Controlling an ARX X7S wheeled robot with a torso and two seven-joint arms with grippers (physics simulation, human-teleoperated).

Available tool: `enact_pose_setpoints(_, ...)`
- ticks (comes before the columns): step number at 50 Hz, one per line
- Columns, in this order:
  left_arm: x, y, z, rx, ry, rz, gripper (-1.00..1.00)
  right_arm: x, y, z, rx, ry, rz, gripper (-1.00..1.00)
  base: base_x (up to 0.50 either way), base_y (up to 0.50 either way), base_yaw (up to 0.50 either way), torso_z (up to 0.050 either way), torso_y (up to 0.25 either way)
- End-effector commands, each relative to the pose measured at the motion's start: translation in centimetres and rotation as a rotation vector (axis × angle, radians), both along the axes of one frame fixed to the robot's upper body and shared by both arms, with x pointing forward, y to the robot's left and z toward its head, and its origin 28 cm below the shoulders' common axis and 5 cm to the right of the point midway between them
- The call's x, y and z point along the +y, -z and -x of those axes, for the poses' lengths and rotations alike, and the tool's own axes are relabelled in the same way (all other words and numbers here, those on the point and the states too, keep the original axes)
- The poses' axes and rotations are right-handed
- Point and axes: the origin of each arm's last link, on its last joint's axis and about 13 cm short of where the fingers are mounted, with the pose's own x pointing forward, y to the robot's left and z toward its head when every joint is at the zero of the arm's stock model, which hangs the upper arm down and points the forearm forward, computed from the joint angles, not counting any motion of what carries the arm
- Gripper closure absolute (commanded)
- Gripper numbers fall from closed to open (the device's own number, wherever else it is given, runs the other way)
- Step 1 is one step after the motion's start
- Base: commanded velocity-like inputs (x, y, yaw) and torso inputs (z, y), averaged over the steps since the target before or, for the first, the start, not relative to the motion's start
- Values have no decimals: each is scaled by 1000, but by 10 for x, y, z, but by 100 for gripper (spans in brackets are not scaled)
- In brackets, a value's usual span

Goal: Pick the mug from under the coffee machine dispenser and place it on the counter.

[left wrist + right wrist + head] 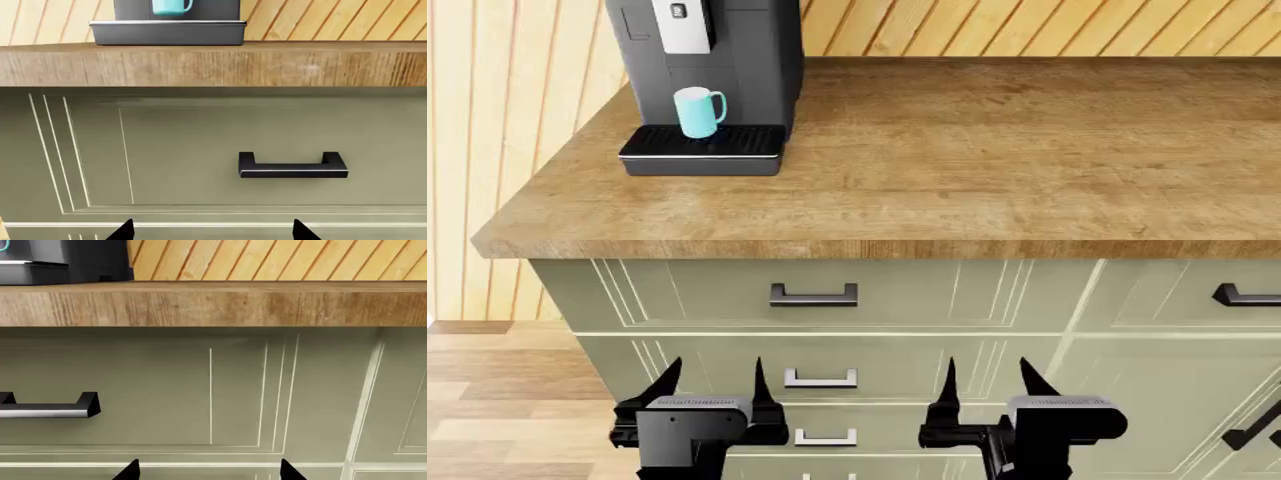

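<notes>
The light turquoise mug (698,111) stands upright on the black drip tray (703,145), under the silver-grey dispenser (682,25) of the dark grey coffee machine (747,60), at the far left of the brown wood counter (988,150). The mug's lower part also shows in the left wrist view (171,6). My left gripper (713,385) and right gripper (985,383) are both open and empty, held low in front of the pale green cabinet drawers, well below the counter's edge. In the wrist views only the dark fingertips (123,231) (128,471) show.
Pale green drawers with dark bar handles (814,294) (292,166) face me below the worktop. A wood-slat wall (1028,25) backs the counter. The counter's left end (507,240) drops to a wooden floor (494,400).
</notes>
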Motion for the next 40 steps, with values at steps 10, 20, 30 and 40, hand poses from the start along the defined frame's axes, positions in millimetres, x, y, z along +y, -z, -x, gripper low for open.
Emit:
enact_pose_setpoints(10,0,2,0,40,-14,64,-100,2,0,1,-5,-18,-8,-100,0,0,0,0,0)
enact_pose_setpoints(20,1,1,-1,24,-31,43,-100,2,0,1,0,-16,0,-100,0,0,0,19,0)
enact_pose_setpoints(30,2,1,-1,29,-49,34,-100,2,-1,1,-4,-12,8,-100,0,0,0,50,0)
enact_pose_setpoints(40,2,2,-3,39,-68,20,-100,2,-2,2,-7,-14,13,-100,0,0,0,50,0)
